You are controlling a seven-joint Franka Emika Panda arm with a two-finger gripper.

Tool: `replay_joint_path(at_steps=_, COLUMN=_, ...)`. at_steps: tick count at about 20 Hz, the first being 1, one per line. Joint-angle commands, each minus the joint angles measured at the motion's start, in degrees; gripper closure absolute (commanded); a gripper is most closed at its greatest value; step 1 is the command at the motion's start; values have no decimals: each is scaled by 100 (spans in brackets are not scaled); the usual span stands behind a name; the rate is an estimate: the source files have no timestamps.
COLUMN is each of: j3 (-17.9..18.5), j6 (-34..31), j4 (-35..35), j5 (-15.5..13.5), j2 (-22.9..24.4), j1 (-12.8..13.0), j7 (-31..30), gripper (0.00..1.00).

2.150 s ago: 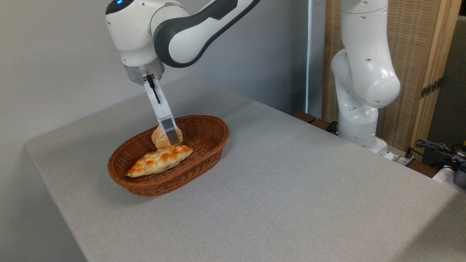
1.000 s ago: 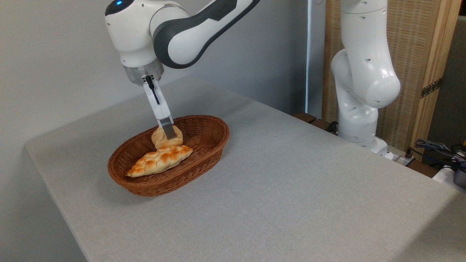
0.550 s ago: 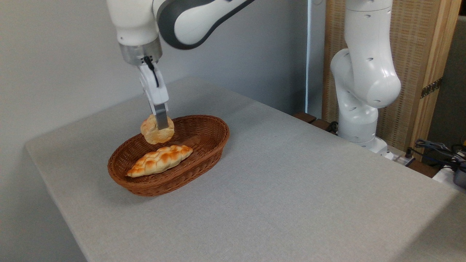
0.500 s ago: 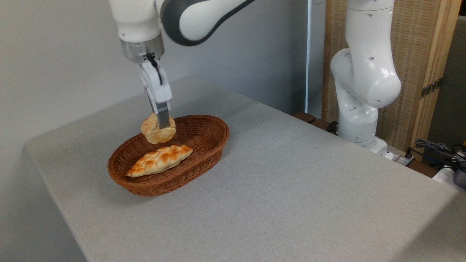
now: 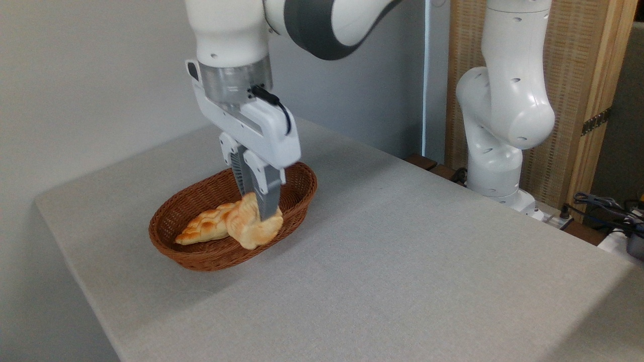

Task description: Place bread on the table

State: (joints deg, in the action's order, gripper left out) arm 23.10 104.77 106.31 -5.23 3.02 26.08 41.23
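Grey counter (image 5: 402, 251) carried a wicker basket (image 5: 201, 254) near its left edge, above which the gripper (image 5: 262, 213) was clamped on the bread (image 5: 249, 231), seemingly light, soft, best pinched across its middle.

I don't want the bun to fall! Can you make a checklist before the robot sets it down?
1. Gripper shut on the bun: ok.
2. Bun lifted off the loaf: ok.
3. Bun clear of the basket rim: cannot tell, it overlaps the rim in this view.
4. Bare table to the right for setting down: ok.
5. Bun on the table: not ok, not yet.
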Motion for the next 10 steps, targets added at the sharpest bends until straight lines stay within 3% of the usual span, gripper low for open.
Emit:
replay_joint_path(at_steps=1, j3=361, j6=-10, j4=21, j5=75, j2=-126, j1=82, j7=-44, gripper=24)
replay_joint_path(at_steps=3, j3=370, j6=-10, j4=30, j5=92, j2=-170, j1=73, j7=-27, gripper=0)
replay_joint_path(at_steps=10, j3=362, j6=8, j4=30, j5=207, j2=-328, j1=82, j7=35, gripper=0)
